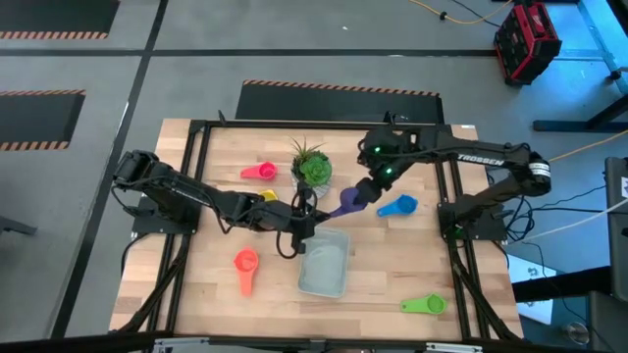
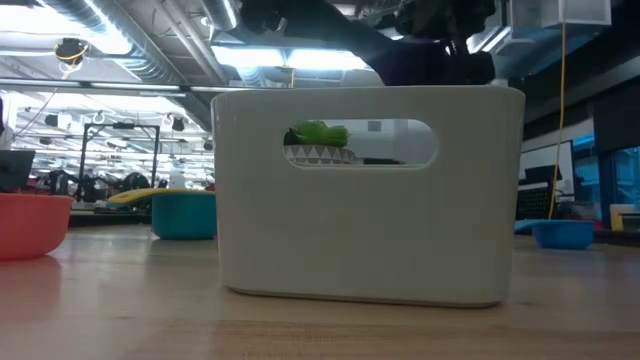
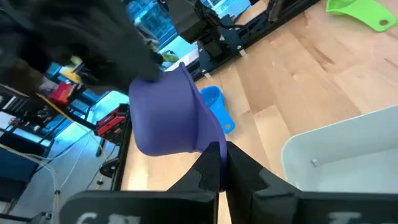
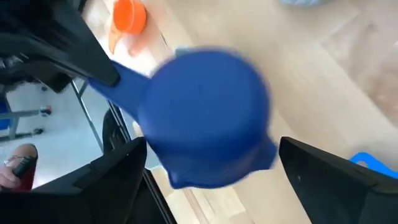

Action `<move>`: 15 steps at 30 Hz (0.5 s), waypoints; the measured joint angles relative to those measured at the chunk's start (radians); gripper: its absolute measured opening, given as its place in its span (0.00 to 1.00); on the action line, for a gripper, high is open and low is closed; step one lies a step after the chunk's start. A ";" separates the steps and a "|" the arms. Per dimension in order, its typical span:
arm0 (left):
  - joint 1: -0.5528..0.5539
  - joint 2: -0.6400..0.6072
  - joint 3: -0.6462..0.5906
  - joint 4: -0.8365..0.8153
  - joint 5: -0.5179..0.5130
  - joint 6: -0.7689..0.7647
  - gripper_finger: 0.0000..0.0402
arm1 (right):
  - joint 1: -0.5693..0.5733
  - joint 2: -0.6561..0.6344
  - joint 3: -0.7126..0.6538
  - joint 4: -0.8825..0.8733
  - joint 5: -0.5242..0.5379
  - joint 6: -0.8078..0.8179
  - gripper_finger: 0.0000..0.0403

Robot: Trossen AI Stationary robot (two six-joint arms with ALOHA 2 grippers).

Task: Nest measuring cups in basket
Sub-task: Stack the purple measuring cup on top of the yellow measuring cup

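Purple measuring cup (image 1: 346,204): held in the air between the two arms, well above the table (image 1: 392,284), near the far end of the basket and beside the potted plant (image 1: 312,167).
Left pincer (image 1: 312,222): we see it clenched on the purple cup's handle; in the left wrist view the two dark fingers (image 3: 208,171) pinch the flat handle with the bowl pointing away.
Right pincer (image 1: 365,191): at the purple cup's bowl. In the right wrist view its fingers (image 4: 109,180) stand wide on both sides of the bowl, so we log it as released.
Basket (image 1: 325,262): pale grey-blue, near the table's middle, toward the front edge; we see no cup in it.
Pink cup (image 1: 259,172): on the table, left of the plant.
Orange-red cup (image 1: 245,266): left of the basket, apart from it.
Blue cup (image 1: 398,206): on the table, right of the right pincer.
Green cup (image 1: 424,305): near the front edge, right of the basket.
Teal cup (image 2: 183,214): on the table in the low view, with a yellow one just behind it.
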 joint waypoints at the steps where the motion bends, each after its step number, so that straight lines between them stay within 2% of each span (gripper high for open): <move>1: -0.002 0.000 0.000 0.000 0.000 0.000 0.00 | -0.006 -0.014 0.000 -0.004 0.008 -0.014 0.92; 8: -0.020 0.000 0.000 0.001 0.004 -0.006 0.00 | -0.067 -0.118 0.000 -0.120 0.038 -0.121 0.92; 15: -0.074 -0.022 0.000 0.012 -0.048 -0.164 0.00 | -0.098 -0.204 0.000 -0.220 0.202 -0.286 0.92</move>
